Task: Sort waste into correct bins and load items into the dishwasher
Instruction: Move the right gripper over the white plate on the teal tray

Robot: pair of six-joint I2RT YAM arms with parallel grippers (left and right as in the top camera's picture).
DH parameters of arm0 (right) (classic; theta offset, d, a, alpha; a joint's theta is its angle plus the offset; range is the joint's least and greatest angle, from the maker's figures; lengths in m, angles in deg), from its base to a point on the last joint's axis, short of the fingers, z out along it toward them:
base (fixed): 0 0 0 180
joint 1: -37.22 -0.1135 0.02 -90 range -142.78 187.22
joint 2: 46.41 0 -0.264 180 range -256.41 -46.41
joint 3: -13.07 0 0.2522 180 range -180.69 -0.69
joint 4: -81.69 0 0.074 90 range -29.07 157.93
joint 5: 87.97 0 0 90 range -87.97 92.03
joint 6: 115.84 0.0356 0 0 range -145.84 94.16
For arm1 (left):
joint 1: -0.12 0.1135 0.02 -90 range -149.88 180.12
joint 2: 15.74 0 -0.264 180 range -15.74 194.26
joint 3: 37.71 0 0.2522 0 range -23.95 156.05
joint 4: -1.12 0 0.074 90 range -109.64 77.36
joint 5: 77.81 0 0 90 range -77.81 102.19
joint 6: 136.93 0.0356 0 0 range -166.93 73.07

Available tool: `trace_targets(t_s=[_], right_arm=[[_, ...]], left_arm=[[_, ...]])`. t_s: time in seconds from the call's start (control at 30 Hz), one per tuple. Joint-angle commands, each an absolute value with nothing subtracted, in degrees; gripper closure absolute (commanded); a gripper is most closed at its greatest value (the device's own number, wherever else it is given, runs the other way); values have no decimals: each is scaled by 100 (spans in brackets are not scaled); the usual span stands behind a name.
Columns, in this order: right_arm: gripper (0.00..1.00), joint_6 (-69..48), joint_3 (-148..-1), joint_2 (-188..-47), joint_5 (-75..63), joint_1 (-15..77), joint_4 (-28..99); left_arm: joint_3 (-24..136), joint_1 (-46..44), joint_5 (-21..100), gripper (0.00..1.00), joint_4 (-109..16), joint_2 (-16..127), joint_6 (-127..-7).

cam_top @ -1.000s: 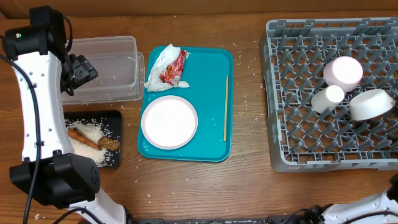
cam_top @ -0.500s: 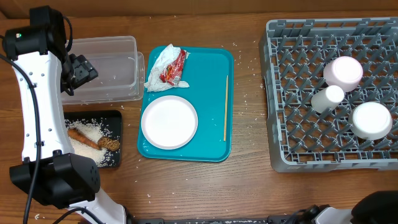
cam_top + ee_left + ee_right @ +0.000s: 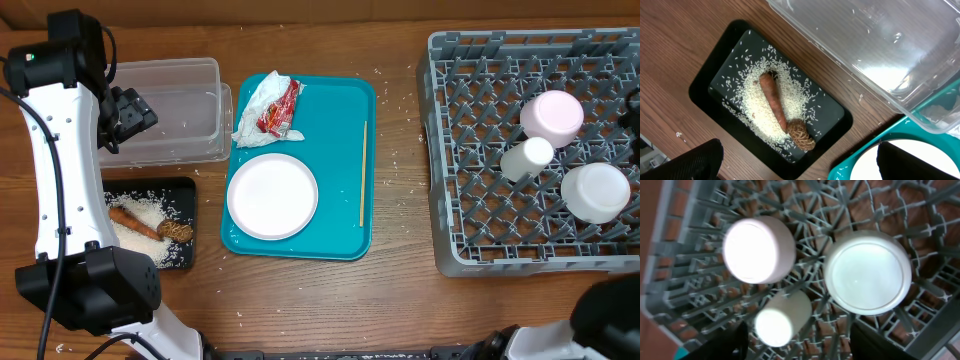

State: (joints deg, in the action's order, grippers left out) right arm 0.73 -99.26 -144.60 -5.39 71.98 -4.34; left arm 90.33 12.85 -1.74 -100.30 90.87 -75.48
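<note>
Overhead, the grey rack [image 3: 470, 150] sat at the right of the tabletop [image 3: 400, 300]. The far bowl [image 3: 551, 116], the near bowl [image 3: 596, 192] and the small cup [image 3: 526, 157] were grouped close together on its right side. The right tool [image 3: 795, 341] could not be made out from above. Only its own wrist camera showed its dark fingers, spread wide at the lower edge of the frame above the rack and holding nothing.

Only the overhead view took in the whole teal tray [image 3: 335, 120]. It carried the white plate [image 3: 272, 195] and the wooden stick [image 3: 363, 175], with the crumpled napkin [image 3: 255, 105] touching the red wrapper [image 3: 280, 108] at its far-left corner. The left wrist view caught just the plate's edge but made the black tray [image 3: 707, 85] plain. There the carrot [image 3: 774, 100] lay on a bed of rice grains [image 3: 757, 107], with the brown lump [image 3: 801, 135] touching its end. The clear tub [image 3: 880, 50] lay just beside that tray with a few grains in it. The left tool [image 3: 797, 150] hung wide open and empty.
</note>
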Motion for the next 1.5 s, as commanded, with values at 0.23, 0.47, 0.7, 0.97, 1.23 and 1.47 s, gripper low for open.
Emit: trace_targets(t_s=[0.23,0.47,0.7,0.97,1.23,1.47], right_arm=[[31,-1110,-9917,-14237,-2906,6217,-180],[10,-681,-9917,-14399,-2194,4070,641],[4,-152,-9917,-15332,-1131,2066,1378],[4,453,-9917,-16340,-1064,746,1402],[20,1037,-9917,-16838,-589,-100,989],[29,1240,-9910,-17028,-141,-323,827]], left_arm=[[9127,1208,-168,0,-10025,8991,-7524],[9127,1208,-168,0,-10025,8991,-7524],[9127,1208,-166,0,-10025,8991,-7524],[9127,1208,-168,0,-10025,8991,-7524],[9127,1208,-168,0,-10023,8991,-7524],[9127,1208,-168,0,-10025,8991,-7524]])
